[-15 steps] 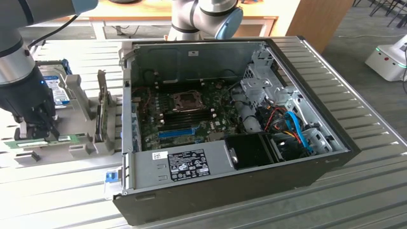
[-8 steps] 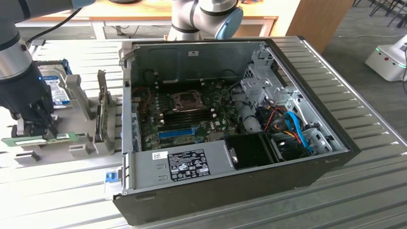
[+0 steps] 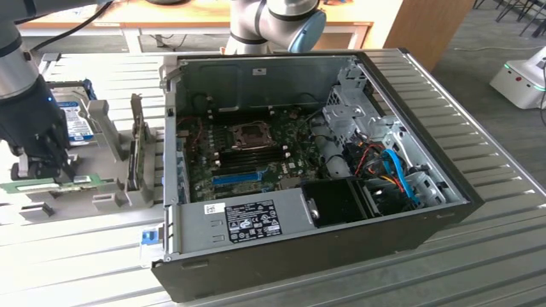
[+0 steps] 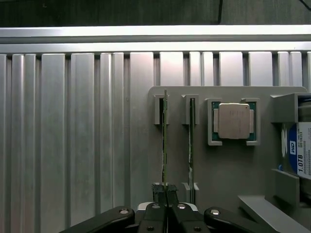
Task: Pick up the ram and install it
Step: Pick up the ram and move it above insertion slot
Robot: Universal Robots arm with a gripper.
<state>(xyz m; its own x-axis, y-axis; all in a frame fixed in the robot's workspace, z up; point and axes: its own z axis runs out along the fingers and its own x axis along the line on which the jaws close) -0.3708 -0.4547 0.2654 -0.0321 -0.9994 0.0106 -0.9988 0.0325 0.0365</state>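
The ram (image 4: 164, 145) is a thin green stick held on edge above a slot of the grey holder (image 4: 223, 170). A second green stick (image 4: 191, 145) stands in the neighbouring slot. My gripper (image 4: 166, 193) is over the near end of the first stick, its black fingers (image 4: 156, 194) pressed together on the stick's edge. The stick's far end is lifted out of the holder's slot. In the exterior view my gripper (image 3: 38, 167) hangs at the left over the green ram (image 3: 34, 187) above the holder (image 3: 102, 192). The open computer case (image 3: 410, 211) lies beside it, motherboard (image 3: 256, 150) showing.
A processor chip (image 4: 234, 121) rests in a square pocket of the holder. A hard drive (image 4: 299, 153) with a blue-and-white label (image 3: 75, 125) stands in it too. On the motherboard are dark memory slots (image 3: 256, 155) and a blue slot strip (image 3: 234, 178). Blue and orange cables (image 3: 397, 169) crowd the case's right side.
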